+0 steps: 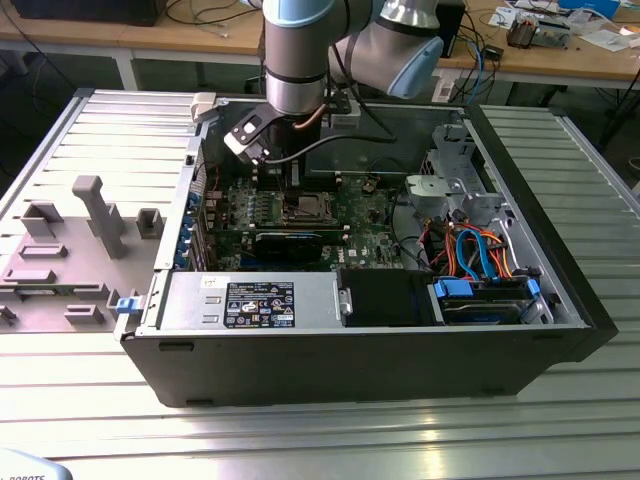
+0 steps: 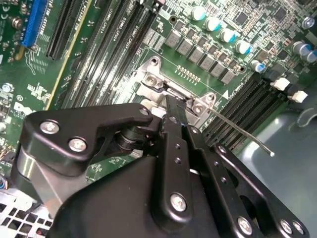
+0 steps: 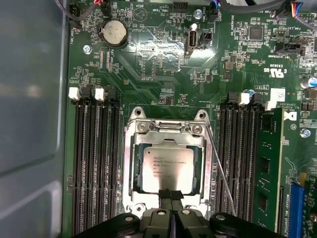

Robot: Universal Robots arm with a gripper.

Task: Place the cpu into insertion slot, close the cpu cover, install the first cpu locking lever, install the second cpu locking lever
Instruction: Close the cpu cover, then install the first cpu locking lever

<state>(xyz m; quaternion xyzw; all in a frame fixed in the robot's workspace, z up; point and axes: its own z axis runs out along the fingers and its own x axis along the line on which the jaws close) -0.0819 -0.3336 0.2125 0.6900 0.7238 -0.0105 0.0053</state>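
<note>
Exterior view looked down from far at the whole computer (image 1: 350,365), both wrist views sat close above the insertion slot (image 3: 129,198) (image 2: 153,82), sharing the green board (image 3: 148,64) (image 2: 29,94).

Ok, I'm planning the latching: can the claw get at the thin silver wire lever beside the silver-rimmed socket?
Probably yes: the thin silver wire lever angles out over the black memory slots with nothing covering it, and the claw sits nearby.

Silver-grey cpu (image 3: 167,167), silver cpu cover (image 3: 132,168), green board (image 3: 158,69), black pincer (image 3: 171,194).
</note>
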